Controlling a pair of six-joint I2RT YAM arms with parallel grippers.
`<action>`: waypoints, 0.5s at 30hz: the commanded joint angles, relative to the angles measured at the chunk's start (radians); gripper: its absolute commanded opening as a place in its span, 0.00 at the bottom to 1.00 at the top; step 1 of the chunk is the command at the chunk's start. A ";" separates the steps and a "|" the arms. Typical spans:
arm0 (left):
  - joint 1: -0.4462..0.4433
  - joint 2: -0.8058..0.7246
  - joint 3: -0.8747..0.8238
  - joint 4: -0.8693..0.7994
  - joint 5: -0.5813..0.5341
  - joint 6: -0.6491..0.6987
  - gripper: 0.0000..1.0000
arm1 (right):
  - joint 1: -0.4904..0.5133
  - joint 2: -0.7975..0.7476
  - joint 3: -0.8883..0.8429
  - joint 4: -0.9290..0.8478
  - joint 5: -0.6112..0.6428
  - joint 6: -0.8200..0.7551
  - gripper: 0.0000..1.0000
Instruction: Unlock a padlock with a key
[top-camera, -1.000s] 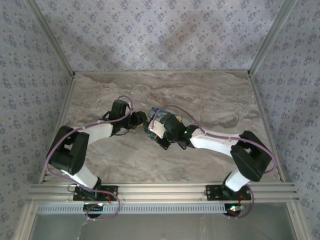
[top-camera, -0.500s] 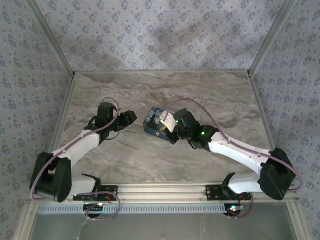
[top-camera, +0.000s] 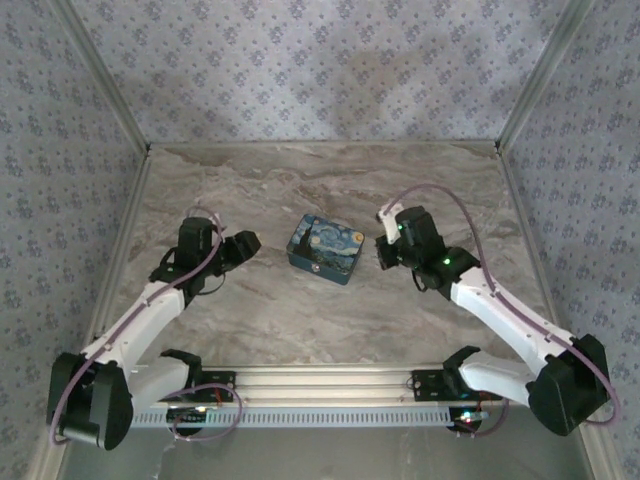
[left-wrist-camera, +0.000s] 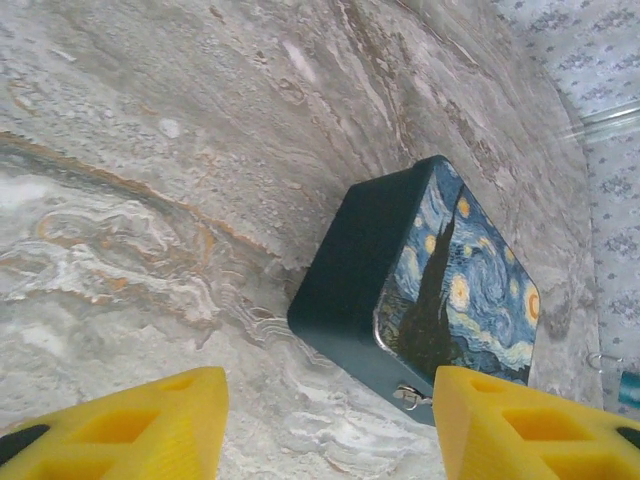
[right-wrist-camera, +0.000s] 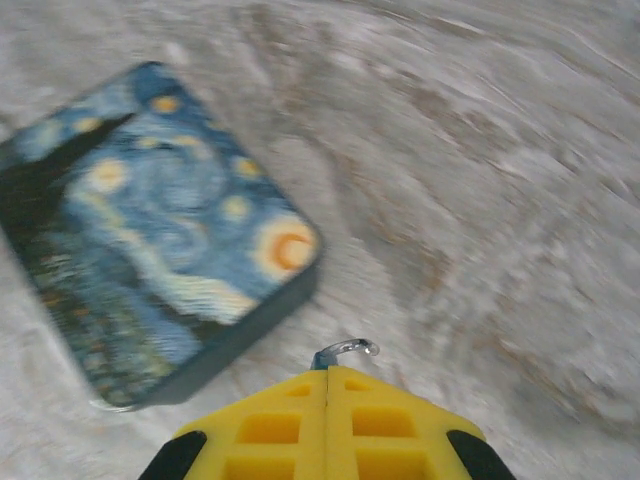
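Observation:
The blue swirl-painted box lies flat in the middle of the marble table. A small silver fitting hangs on its front side. My right gripper hovers to the right of the box, apart from it. Its fingers are pressed together on the padlock, of which a bluish stub and a curved silver tip poke out past my right gripper. My left gripper stands open left of the box with nothing between its yellow fingers.
Patterned walls with metal frame posts close the table in on three sides. Bare marble stretches between the box and the arm bases. A thin wire loop shows past the box's far corner.
Both arms have pulled back from the box, the left to the left and the right to the right. The left jaws have opened wider. The box now lies untouched.

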 joint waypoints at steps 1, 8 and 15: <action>0.010 -0.026 -0.009 -0.032 -0.013 0.018 0.56 | -0.071 0.008 -0.011 -0.060 0.085 0.122 0.00; 0.011 -0.031 -0.021 -0.025 -0.007 0.003 0.57 | -0.201 0.142 0.020 -0.122 0.224 0.231 0.00; 0.011 -0.035 -0.038 -0.013 -0.011 -0.014 0.57 | -0.202 0.300 0.056 -0.118 0.331 0.245 0.00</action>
